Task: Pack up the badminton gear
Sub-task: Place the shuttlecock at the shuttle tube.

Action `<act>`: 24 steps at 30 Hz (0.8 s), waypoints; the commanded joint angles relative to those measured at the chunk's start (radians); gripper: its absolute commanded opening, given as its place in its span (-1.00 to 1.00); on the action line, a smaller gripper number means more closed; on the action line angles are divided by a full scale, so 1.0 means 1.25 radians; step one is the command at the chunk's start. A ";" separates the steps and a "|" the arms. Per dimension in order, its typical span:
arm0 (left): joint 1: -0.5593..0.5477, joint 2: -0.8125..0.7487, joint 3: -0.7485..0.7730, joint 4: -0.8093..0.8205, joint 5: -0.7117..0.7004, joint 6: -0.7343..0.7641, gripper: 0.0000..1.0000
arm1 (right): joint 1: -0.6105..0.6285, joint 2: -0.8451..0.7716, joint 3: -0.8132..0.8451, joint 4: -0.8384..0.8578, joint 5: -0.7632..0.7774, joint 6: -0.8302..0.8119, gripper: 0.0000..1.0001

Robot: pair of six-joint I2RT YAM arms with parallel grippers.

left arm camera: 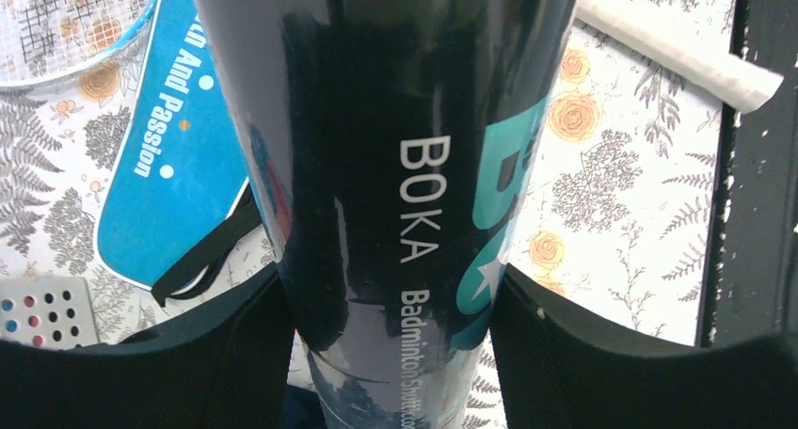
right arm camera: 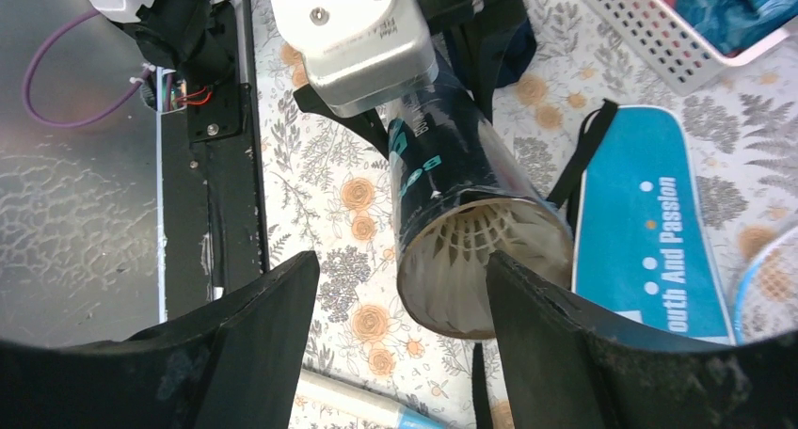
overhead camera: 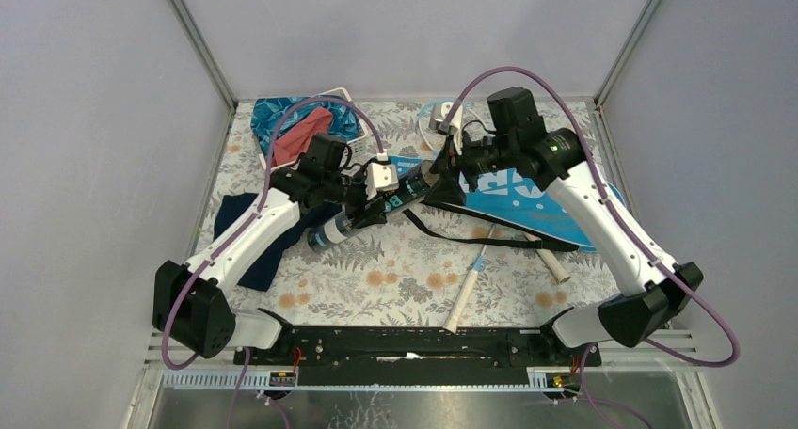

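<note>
The long black tube (overhead camera: 369, 210) is seen slanting across the middle of the floral-patterned desk (overhead camera: 395, 280), its closed end towards the left and its open mouth towards the right. It is clamped about its middle by the left jaws: in the left wrist view both black fingers (left arm camera: 235, 354) are pressed against the sides of the tube, on which the word "BOKA" is printed. The right jaws are held apart at the tube's open mouth. In the right wrist view a gap is visible between one finger (right arm camera: 259, 340) and the tube's rim, so nothing is gripped there. A white feather shuttlecock (right arm camera: 475, 246) is seen sitting inside the mouth of the tube.

The blue bag (overhead camera: 532, 203) is laid flat on the right half of the desk, partly hidden under the right arm, and its black strap (overhead camera: 470, 237) is trailed out towards the middle. One racket (overhead camera: 466, 295) is laid with its white handle pointing at the near edge, just below the strap. The white handle of a second racket (overhead camera: 555, 265) is seen just beside the bag's near edge.

A white basket (overhead camera: 344, 97) holding blue and red cloths (overhead camera: 311, 128) is placed at the far left corner. A navy cloth (overhead camera: 247, 241) is spread beneath the left arm.
</note>
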State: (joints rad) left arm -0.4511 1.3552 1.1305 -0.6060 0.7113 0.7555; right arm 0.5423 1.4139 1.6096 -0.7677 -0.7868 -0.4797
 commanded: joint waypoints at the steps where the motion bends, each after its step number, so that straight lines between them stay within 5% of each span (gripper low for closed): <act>1: -0.005 -0.006 0.003 -0.015 0.022 0.090 -1.00 | -0.001 -0.038 0.040 -0.023 0.009 -0.019 0.47; 14: -0.004 0.008 0.007 -0.022 0.122 0.080 -0.99 | 0.025 -0.036 -0.117 0.053 -0.047 -0.012 0.45; 24: -0.005 0.018 0.017 0.076 0.109 -0.077 -1.00 | 0.094 -0.008 -0.181 0.111 -0.057 0.008 0.41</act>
State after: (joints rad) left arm -0.4519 1.3754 1.1305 -0.6342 0.8314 0.7650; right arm 0.6327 1.3861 1.3975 -0.6670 -0.8227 -0.4889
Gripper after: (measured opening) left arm 0.704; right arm 0.713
